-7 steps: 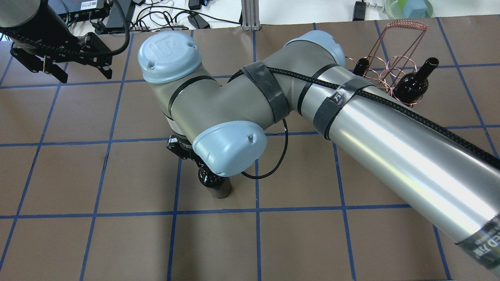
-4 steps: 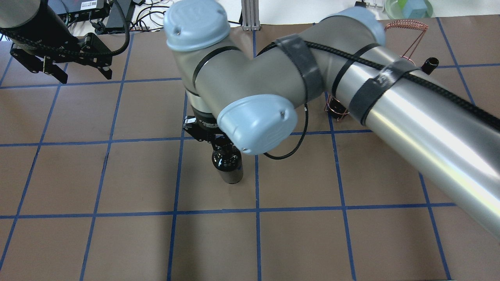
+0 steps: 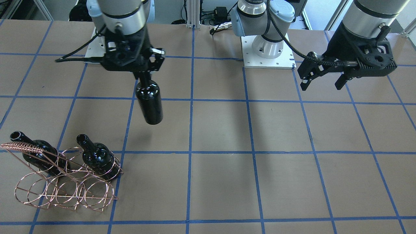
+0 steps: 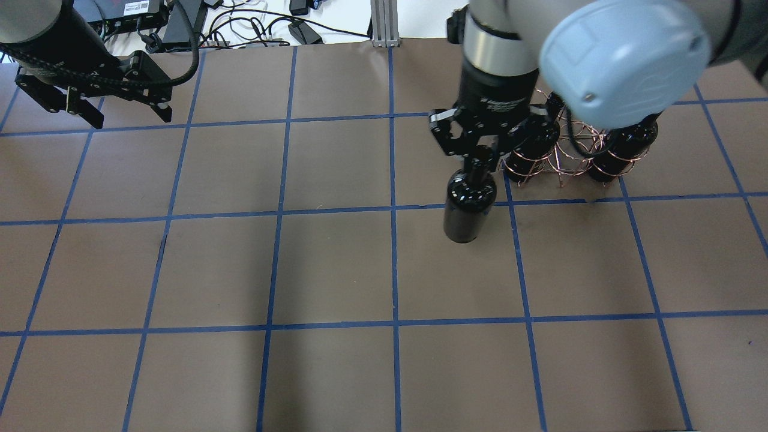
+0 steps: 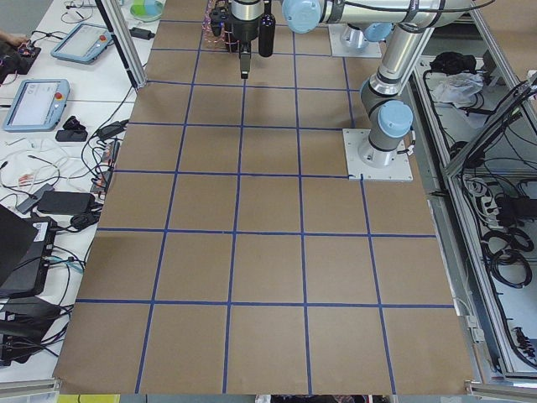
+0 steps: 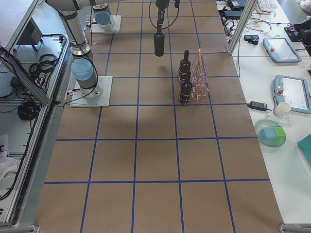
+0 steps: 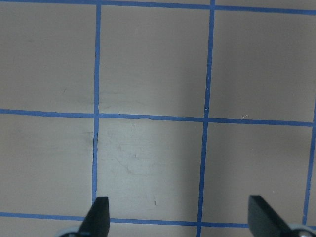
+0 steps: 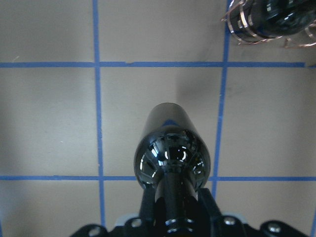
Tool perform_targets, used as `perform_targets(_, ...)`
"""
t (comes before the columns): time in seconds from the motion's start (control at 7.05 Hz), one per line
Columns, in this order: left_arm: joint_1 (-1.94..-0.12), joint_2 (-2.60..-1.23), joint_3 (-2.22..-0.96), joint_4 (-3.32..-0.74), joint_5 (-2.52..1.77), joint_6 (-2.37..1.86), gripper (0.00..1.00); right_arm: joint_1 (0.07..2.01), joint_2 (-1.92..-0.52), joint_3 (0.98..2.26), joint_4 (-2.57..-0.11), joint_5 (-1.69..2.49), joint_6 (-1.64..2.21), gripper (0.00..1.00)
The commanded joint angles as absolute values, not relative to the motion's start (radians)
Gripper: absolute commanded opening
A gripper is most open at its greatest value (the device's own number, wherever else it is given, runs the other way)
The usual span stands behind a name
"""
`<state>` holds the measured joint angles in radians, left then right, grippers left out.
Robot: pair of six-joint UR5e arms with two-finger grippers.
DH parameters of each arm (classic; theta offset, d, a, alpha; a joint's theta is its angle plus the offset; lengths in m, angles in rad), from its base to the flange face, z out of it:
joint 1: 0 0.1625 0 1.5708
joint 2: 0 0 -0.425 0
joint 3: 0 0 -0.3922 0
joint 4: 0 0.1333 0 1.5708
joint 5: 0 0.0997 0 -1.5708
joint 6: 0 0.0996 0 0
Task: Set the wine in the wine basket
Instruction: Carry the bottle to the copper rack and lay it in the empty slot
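My right gripper [image 4: 479,157] is shut on the neck of a glossy black wine bottle [image 4: 468,207] and holds it upright, hanging above the table. The bottle also shows in the front view [image 3: 149,104] and the right wrist view [image 8: 173,148]. The copper wire wine basket [image 3: 65,190] stands just right of the held bottle in the overhead view [image 4: 561,162]. Two more black bottles [image 3: 97,158] [image 3: 36,156] sit in its rings. My left gripper [image 4: 129,115] is open and empty, far off at the table's back left; its fingertips [image 7: 98,215] hover over bare paper.
The table is covered in brown paper with blue tape grid lines. Cables and electronics [image 4: 240,24] and an aluminium post [image 4: 382,24] line the back edge. A green bowl with a blue block [image 6: 270,134] and tablets [image 6: 279,48] lie on the side bench beyond the basket.
My right arm has carried the bottle to the right, from mid-table to just beside the basket. The left arm has not moved.
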<state>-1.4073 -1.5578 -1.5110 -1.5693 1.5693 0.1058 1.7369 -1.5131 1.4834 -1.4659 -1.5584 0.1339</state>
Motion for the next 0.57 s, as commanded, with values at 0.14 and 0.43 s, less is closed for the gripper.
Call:
perform_targets(0.14,-1.408,-1.557,-1.511,-1.569,1.569,0.106,1.0,1.466,-1.536,1.477,-1.436,-1.613,-0.293,0.04)
perform_targets(0.43,-1.408,-1.557,-1.512,-1.575,1.568,0.116,1.0,1.343,-1.523,1.444,-1.437,-1.612,-0.421,0.04)
